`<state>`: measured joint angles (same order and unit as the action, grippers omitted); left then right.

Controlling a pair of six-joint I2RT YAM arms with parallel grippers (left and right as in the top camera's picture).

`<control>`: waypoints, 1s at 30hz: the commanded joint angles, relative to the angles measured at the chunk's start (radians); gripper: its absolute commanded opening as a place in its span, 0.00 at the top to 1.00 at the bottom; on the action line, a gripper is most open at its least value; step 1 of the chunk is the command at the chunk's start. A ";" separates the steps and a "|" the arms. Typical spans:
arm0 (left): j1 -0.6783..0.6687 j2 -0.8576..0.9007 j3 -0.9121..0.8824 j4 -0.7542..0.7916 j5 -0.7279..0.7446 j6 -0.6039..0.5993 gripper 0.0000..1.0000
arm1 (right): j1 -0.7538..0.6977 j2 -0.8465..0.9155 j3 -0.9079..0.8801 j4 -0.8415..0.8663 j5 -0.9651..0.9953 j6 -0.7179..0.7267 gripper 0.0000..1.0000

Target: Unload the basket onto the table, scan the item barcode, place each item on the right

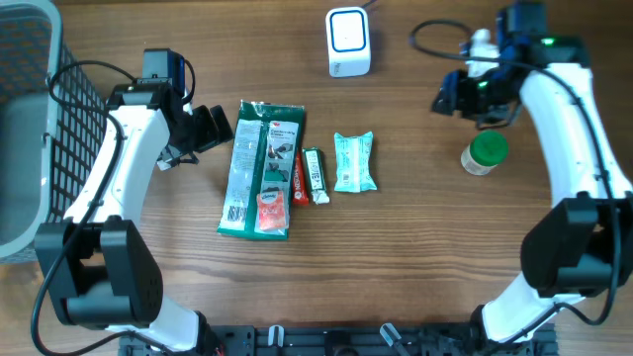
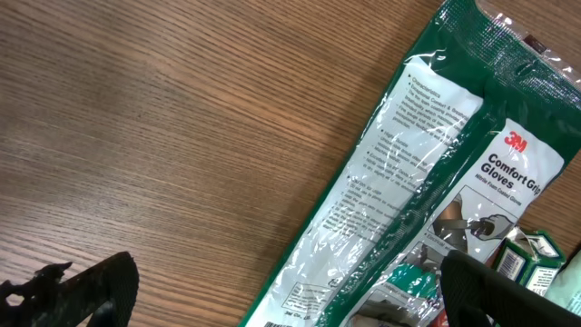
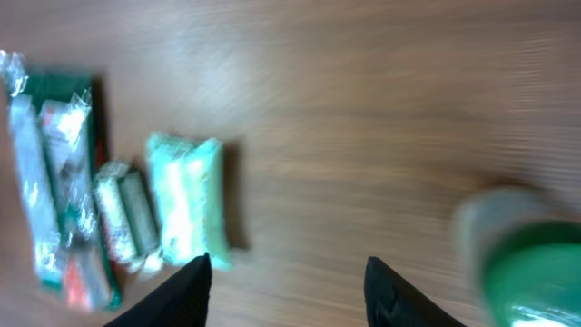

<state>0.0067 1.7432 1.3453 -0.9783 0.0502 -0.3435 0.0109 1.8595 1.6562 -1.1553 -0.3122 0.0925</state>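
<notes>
Jaws are seen spread and empty on left gripper (image 1: 216,127) and right gripper (image 1: 445,100); scanner (image 1: 348,42) is set at twelve o'clock.

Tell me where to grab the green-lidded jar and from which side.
Take the jar across its round sides just under the green lid, coming straight down from above. It stands upright and alone on the table, so the right fingers could probably straddle it from any direction, and that arm is nearest.
</notes>
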 commanded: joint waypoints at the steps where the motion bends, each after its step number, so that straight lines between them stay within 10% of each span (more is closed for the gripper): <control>1: 0.002 0.008 -0.006 0.002 0.005 -0.009 0.00 | 0.124 -0.001 -0.129 0.089 -0.107 -0.037 0.48; 17: 0.002 0.008 -0.006 0.002 0.005 -0.009 0.00 | 0.287 0.000 -0.554 0.669 -0.109 0.179 0.65; 20: 0.002 0.008 -0.006 0.002 0.005 -0.009 0.00 | 0.287 0.000 -0.581 0.689 -0.094 0.181 0.71; 22: 0.002 0.008 -0.006 0.002 0.005 -0.009 0.00 | 0.286 0.000 -0.584 0.687 -0.067 0.180 0.96; 30: 0.002 0.008 -0.006 0.002 0.005 -0.009 0.00 | 0.178 -0.107 -0.541 0.546 -0.061 0.162 0.95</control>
<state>0.0071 1.7432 1.3453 -0.9787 0.0502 -0.3435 0.2298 1.8278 1.0935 -0.5838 -0.3832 0.2646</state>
